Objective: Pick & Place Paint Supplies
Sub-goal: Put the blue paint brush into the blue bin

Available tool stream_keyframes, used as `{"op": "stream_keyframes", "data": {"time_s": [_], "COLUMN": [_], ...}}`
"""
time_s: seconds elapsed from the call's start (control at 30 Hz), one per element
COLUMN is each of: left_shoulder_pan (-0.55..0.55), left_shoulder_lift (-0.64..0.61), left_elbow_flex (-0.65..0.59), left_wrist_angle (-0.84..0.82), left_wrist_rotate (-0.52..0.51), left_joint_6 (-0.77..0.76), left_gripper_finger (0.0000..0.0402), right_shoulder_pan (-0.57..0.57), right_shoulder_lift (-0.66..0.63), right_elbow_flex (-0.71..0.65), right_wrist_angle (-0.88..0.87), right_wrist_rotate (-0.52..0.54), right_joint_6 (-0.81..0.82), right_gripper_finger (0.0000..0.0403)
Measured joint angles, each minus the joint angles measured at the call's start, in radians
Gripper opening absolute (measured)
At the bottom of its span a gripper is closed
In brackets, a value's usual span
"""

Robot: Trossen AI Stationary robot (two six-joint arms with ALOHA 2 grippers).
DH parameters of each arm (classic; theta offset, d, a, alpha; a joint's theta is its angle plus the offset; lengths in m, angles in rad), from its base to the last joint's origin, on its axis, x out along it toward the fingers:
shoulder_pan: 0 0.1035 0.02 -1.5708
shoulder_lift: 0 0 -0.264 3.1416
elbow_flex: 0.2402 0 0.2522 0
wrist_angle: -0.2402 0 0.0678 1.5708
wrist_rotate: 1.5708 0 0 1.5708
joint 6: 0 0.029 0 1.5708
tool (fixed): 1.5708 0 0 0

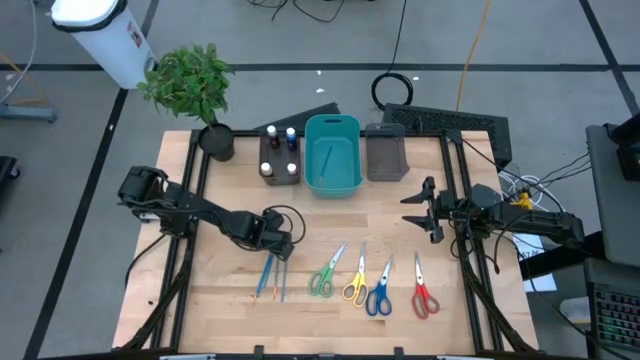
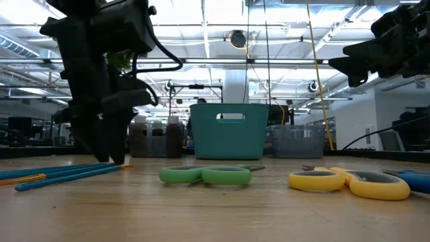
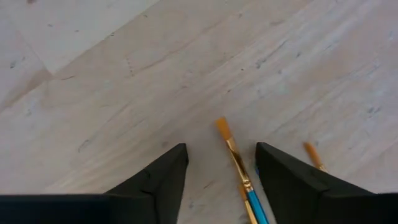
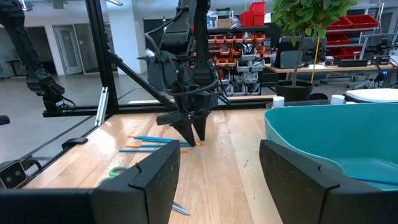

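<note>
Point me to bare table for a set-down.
Free: bare wood between the teal bin and the scissors row. Crowded: the front left, where the left tool stands over the brushes, and the back row of bins.

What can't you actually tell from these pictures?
- Whether the left end effector touches the brush: in the left wrist view its fingers straddle it with gaps; the low view's dark arm hides contact.
- How many brushes there are: too thin from above.
- Contents of the teal bin: its wall hides them in the low view.
</note>
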Motion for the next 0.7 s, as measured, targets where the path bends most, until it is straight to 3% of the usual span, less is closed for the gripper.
{"op": "stream_keyframes", "data": {"time_s": [0.3, 0.7], "left_shoulder_pan": [0.000, 0.001], "left_shoulder_lift": [0.001, 0.002], "left_elbow_flex": [-0.002, -0.003], "left_wrist_angle": [-0.001, 0.022], "left_wrist_rotate": [-0.026, -0.035], "left_joint_6": [-0.018, -0.049], "left_gripper_finger": [0.0108, 0.0092], "right_shoulder_pan": [0.000, 0.000], "right_shoulder_lift": [0.000, 0.000], "right_elbow_flex": [0.000, 0.000], "right_wrist_angle": [0.000, 0.000], "right_wrist_rotate": [0.000, 0.000], "right_joint_6": [0.000, 0.000], "right_gripper_finger": [0.0212, 0.0212]}}
